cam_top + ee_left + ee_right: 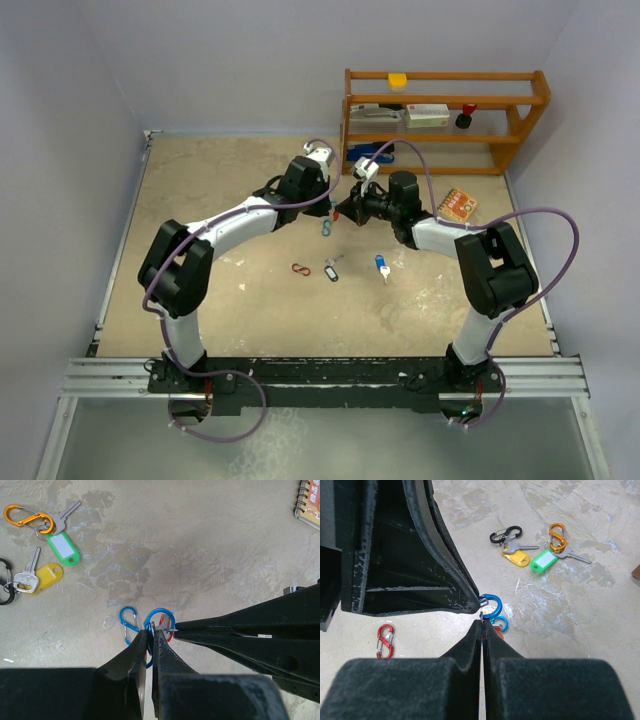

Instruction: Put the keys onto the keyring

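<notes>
Keys [27, 577] shiny metal, tags [64, 549] glossy plastic. Blue clip [161, 617] glossy metal. Tabletop [215, 540] matt, rough, blotchy. Left tool [151, 632] matt black, scuffed. Shelf [440, 100] smooth wood.

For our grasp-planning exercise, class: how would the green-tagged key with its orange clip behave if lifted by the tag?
Probably floppy: green tag, key and orange clip look loosely linked, so the rest might dangle and swing. Likely light: all parts are thin and small. Lying flat on the table, it should slide, not roll, if pushed.
</notes>
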You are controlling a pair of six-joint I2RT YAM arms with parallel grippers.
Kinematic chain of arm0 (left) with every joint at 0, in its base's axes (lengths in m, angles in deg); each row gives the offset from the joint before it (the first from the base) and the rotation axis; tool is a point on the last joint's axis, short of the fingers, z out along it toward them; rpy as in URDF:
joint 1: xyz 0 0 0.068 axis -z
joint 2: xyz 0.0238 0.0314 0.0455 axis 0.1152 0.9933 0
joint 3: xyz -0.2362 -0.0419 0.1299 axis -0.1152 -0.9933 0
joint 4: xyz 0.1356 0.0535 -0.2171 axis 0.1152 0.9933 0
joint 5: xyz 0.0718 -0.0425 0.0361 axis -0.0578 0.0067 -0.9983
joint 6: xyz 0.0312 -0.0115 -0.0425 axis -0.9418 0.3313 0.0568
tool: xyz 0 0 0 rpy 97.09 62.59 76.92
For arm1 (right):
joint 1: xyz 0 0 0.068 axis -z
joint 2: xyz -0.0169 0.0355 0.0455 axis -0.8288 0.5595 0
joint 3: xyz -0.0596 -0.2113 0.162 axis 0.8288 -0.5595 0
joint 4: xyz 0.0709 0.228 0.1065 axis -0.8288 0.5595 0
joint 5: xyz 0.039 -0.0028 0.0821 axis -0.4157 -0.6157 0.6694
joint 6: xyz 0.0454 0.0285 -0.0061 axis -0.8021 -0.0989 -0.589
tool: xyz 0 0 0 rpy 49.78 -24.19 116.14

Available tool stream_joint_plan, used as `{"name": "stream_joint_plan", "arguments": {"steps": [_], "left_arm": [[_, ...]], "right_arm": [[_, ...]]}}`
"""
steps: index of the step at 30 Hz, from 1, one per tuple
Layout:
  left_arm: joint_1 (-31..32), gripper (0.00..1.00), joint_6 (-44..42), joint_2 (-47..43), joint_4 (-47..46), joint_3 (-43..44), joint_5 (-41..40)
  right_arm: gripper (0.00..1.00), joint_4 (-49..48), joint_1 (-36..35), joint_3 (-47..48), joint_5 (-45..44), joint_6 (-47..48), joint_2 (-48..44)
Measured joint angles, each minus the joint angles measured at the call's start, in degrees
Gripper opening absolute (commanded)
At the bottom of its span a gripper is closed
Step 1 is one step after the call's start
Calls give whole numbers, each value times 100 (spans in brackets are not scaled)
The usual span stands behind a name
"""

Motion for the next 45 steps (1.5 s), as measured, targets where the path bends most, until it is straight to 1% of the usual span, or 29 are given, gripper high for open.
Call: {"name": "stream_joint_plan", "arguments": {"steps": [16,24,36,45], "left_arm": [[26,0,-146,-94,133,-24,11],[33,0,-170,-116,258,-33,13],[33,0,-260,-120,210,-109,155],[35,0,-260,-144,118,-111,170]], "right_arm": [[0,0,-9,0,-50,0,0],[0,-2,-39,0,-321,35,0],[0,-50,-70,-22,-470,236,-22],[0,-72,-70,-92,-544,326,-205]]}}
